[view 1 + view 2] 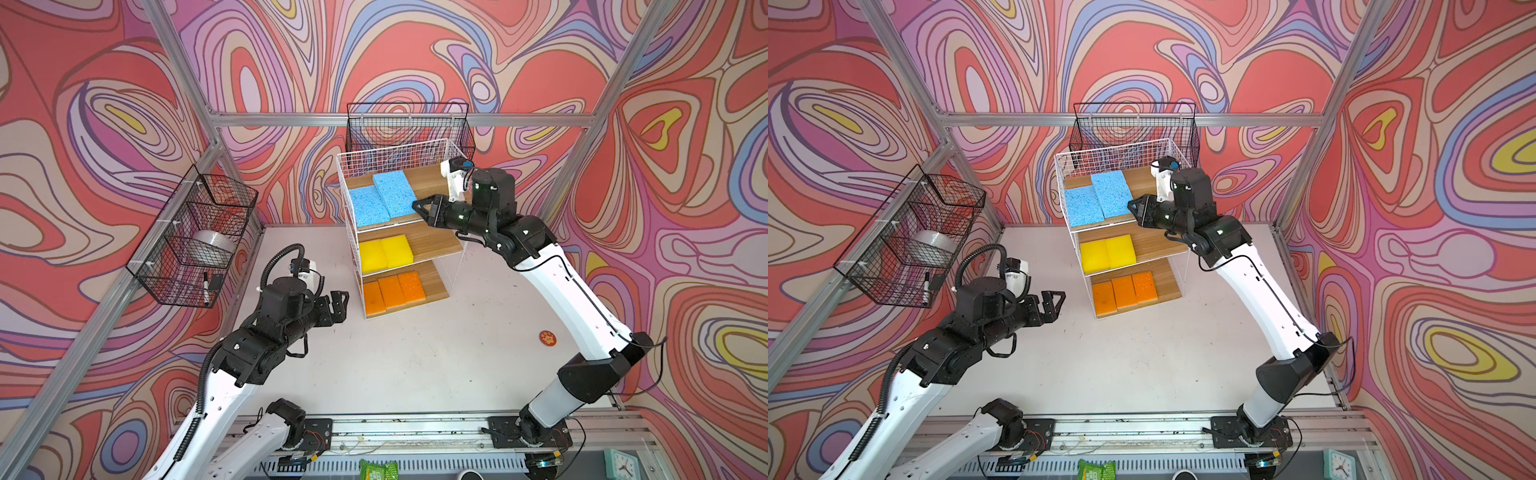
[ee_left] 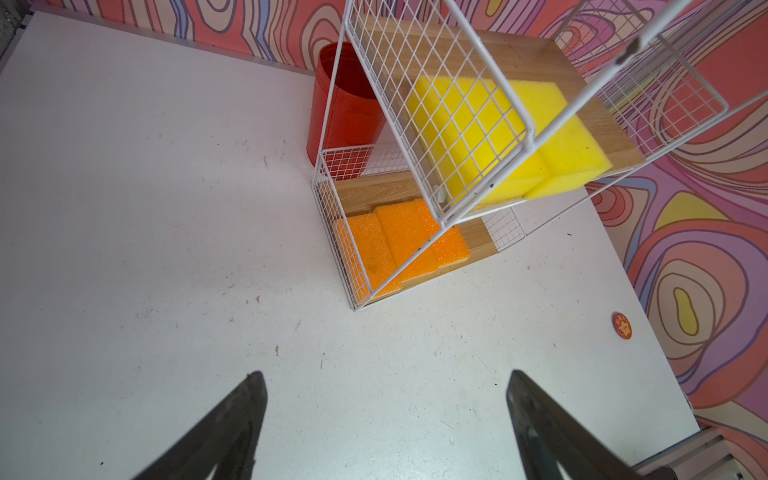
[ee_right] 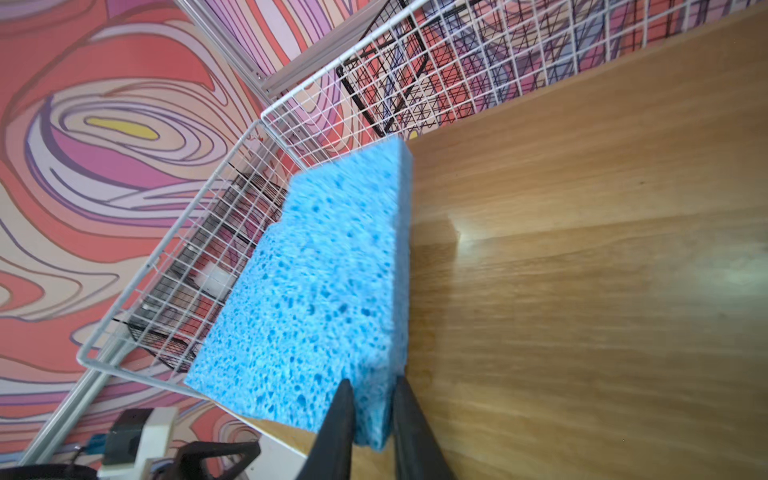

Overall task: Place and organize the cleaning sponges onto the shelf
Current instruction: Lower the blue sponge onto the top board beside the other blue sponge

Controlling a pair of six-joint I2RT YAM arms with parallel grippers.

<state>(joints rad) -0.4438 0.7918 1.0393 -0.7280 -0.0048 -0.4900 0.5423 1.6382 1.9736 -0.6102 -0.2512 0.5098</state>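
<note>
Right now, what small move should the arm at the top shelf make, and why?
Probably open the right gripper and back out: its fingers straddle the edge of the blue sponge, which already rests on the top board beside the other blue sponge.

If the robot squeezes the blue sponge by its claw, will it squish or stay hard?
Probably squishes: the blue sponge is full of little holes, like soft foam. It looks thin, so likely light. It has flat sides, so it shouldn't roll.
</note>
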